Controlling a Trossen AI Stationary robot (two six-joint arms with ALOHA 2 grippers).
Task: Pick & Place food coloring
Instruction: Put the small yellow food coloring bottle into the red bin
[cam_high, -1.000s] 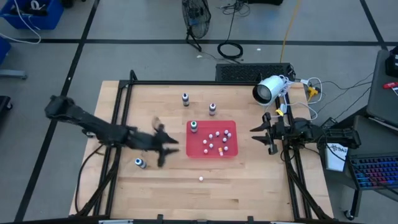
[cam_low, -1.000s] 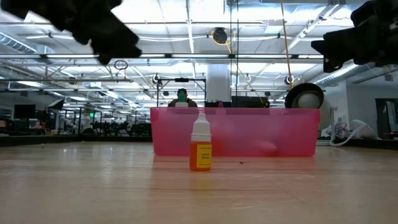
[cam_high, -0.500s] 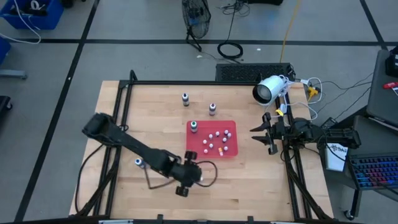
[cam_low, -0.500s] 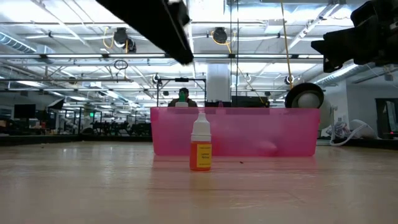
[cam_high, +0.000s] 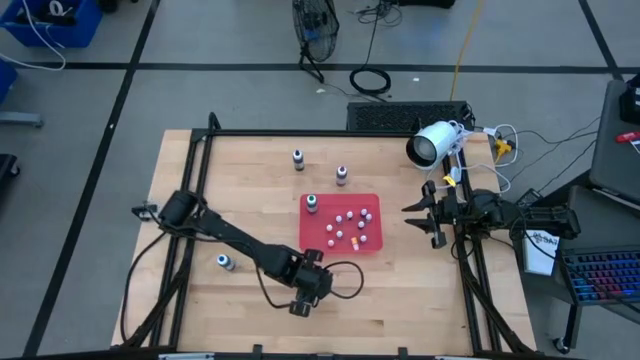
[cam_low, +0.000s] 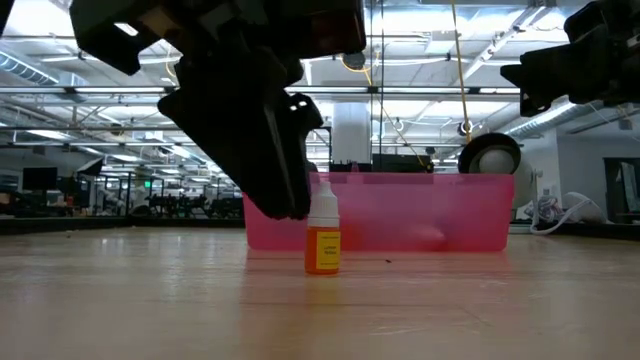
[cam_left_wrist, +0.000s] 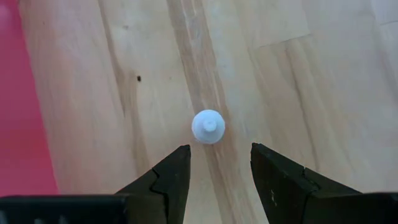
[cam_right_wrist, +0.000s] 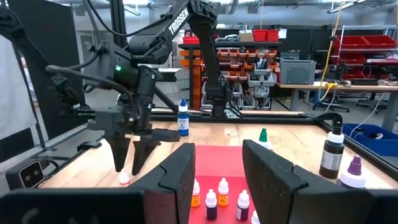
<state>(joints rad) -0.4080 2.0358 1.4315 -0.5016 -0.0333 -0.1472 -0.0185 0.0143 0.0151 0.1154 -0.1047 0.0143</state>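
Note:
A small orange food coloring bottle (cam_low: 322, 240) with a white cap (cam_left_wrist: 208, 126) stands upright on the wooden table, just in front of the red tray (cam_low: 400, 210). My left gripper (cam_left_wrist: 214, 160) hangs over it, pointing steeply down. It is open, and its fingertips (cam_low: 290, 203) stand just short of the cap, touching nothing. From the high view the gripper (cam_high: 316, 286) hides the bottle. My right gripper (cam_high: 420, 211) waits open at the table's right edge.
The red tray (cam_high: 340, 198) at mid-table holds several small bottles and a green-topped one (cam_high: 312, 203). Two more bottles (cam_high: 298, 158) (cam_high: 342, 175) stand beyond it, and a blue one (cam_high: 226, 262) stands near the left arm. A white camera (cam_high: 430, 143) sits at the far right.
My left arm has swung from left of the tray toward the table's near edge and to the right. It has come down and tipped its gripper downward over the orange bottle. The bottle has not moved.

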